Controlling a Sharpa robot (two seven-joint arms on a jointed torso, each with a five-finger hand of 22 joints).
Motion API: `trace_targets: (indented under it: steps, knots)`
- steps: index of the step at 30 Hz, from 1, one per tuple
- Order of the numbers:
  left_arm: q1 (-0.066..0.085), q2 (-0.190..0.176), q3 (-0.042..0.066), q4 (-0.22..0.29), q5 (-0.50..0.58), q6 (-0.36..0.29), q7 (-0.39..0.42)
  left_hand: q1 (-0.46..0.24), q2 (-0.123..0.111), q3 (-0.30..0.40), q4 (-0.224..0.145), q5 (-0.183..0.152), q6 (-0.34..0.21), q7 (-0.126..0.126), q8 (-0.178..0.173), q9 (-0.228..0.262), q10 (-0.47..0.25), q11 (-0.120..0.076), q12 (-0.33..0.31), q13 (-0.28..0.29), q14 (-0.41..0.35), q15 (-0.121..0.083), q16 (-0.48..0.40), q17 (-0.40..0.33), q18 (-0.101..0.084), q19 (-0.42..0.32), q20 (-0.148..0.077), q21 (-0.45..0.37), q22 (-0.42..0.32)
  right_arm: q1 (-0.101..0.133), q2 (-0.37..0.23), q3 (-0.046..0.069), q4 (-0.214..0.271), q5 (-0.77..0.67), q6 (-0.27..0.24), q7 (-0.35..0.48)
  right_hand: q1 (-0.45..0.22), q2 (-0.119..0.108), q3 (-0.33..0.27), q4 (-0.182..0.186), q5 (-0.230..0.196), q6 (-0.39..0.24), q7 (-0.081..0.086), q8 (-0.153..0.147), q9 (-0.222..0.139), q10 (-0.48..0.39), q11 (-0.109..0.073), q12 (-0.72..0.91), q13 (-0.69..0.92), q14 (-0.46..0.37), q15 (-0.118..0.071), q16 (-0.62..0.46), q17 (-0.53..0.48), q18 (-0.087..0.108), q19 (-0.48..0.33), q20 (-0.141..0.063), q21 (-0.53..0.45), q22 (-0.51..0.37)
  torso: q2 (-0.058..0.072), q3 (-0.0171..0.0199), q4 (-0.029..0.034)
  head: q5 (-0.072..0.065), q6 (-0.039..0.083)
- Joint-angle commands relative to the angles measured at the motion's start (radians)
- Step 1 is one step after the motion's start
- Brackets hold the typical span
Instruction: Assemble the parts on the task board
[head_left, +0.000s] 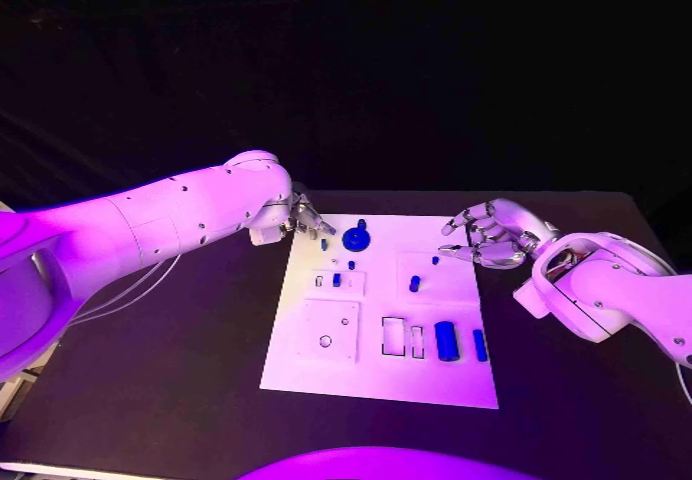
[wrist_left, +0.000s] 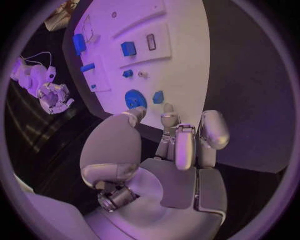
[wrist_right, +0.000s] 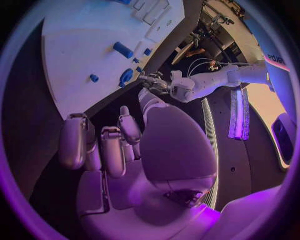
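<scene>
The white task board (head_left: 378, 375) lies in the middle of the black table. A round blue disc (head_left: 356, 238) sits near its far edge, with a tiny blue piece (head_left: 325, 244) beside it. Small blue parts (head_left: 414, 284) stand in the middle, and a blue cylinder (head_left: 447, 341) and a thinner blue bar (head_left: 479, 345) lie toward the near right. My left hand (head_left: 296, 218) hovers at the board's far left corner, fingers apart and holding nothing; its fingertips (wrist_left: 176, 131) point at the disc (wrist_left: 134, 98). My right hand (head_left: 490, 235) hangs over the far right corner, fingers loosely spread and empty.
Two raised white plates (head_left: 329, 330) with holes and rectangular slots (head_left: 392, 336) mark the board's left and near middle. Bare black table (head_left: 173, 380) surrounds the board on both sides. My left arm (head_left: 159, 225) stretches over the table's left part.
</scene>
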Motion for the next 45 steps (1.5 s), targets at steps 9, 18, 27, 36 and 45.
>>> trace_targets:
  steps: [9, 18, 27, 36, 45]
  knots:
    - [-0.008, 0.011, -0.006, -0.021, 0.013, 0.031, 0.023, -0.002, 0.007, -0.005, -0.001, 0.001, 0.004, 0.000, -0.005, -0.003, -0.007, 0.001, 0.000, -0.001, 0.070, 0.008, -0.001, 0.159, 0.000, -0.001, 0.006, -0.003, 0.000, -0.001, 0.002, 0.000, 0.001, -0.009, 0.006, 0.007, -0.005, 0.000, 0.005, 0.002, 0.005, -0.005, 0.000, 0.001, -0.001, -0.006, 0.002, -0.002, -0.002, 0.069, 0.005, -0.006, 0.144, 0.007, -0.009, 0.001, -0.003, 0.104, -0.002, -0.0001, 0.0009, 0.000, -0.003]
    - [-0.013, 0.017, -0.008, -0.029, 0.015, 0.036, 0.023, 0.033, 0.023, 0.003, -0.003, 0.002, 0.006, 0.000, -0.006, -0.008, -0.008, 0.000, 0.003, -0.001, 0.070, 0.007, 0.001, 0.161, 0.000, -0.001, 0.006, -0.002, 0.002, -0.001, 0.003, 0.000, 0.001, -0.009, 0.006, 0.008, -0.005, 0.000, 0.005, 0.002, 0.005, -0.005, 0.000, 0.001, -0.001, -0.006, 0.002, -0.002, -0.002, 0.069, 0.005, -0.006, 0.144, 0.007, -0.009, 0.001, -0.003, 0.104, -0.001, 0.0004, 0.0013, -0.001, -0.003]
    - [-0.014, 0.020, -0.009, -0.030, 0.024, 0.028, 0.028, 0.055, 0.038, 0.011, -0.003, 0.003, 0.008, 0.000, -0.007, -0.012, -0.009, 0.000, 0.004, -0.002, 0.069, 0.007, 0.001, 0.160, 0.000, -0.002, 0.006, -0.002, 0.002, -0.001, 0.004, 0.000, 0.000, -0.009, 0.007, 0.008, -0.005, 0.000, 0.007, 0.001, 0.004, -0.004, 0.000, 0.002, -0.001, -0.006, 0.002, -0.003, -0.003, 0.069, 0.005, -0.006, 0.144, 0.006, -0.008, 0.001, -0.003, 0.103, -0.002, 0.0007, 0.0008, -0.002, -0.005]
    - [-0.015, 0.024, -0.010, -0.031, 0.039, 0.029, 0.039, 0.103, 0.055, 0.028, -0.007, 0.001, 0.013, -0.003, -0.006, -0.016, -0.009, -0.002, 0.006, -0.003, 0.069, 0.006, 0.002, 0.161, -0.001, -0.001, 0.005, 0.000, 0.006, -0.001, 0.005, 0.000, 0.000, -0.009, 0.007, 0.009, -0.006, 0.000, 0.007, 0.001, 0.004, -0.004, 0.000, 0.002, -0.001, -0.004, 0.001, -0.002, -0.002, 0.069, 0.005, -0.006, 0.145, 0.006, -0.007, 0.001, -0.002, 0.104, -0.002, 0.0011, 0.0013, -0.002, -0.005]
    - [-0.016, 0.025, -0.011, -0.032, 0.053, 0.034, 0.044, 0.152, 0.065, 0.053, -0.013, -0.002, 0.016, -0.006, -0.007, -0.022, -0.009, -0.005, 0.007, -0.003, 0.070, 0.003, 0.003, 0.162, -0.001, -0.001, 0.003, 0.001, 0.008, -0.001, 0.005, 0.000, 0.000, -0.009, 0.007, 0.008, -0.006, 0.000, 0.007, 0.001, 0.004, -0.004, 0.000, 0.002, -0.001, -0.004, 0.001, -0.002, -0.002, 0.069, 0.005, -0.006, 0.145, 0.006, -0.007, 0.001, -0.002, 0.104, -0.001, 0.0013, 0.0005, -0.004, -0.006]
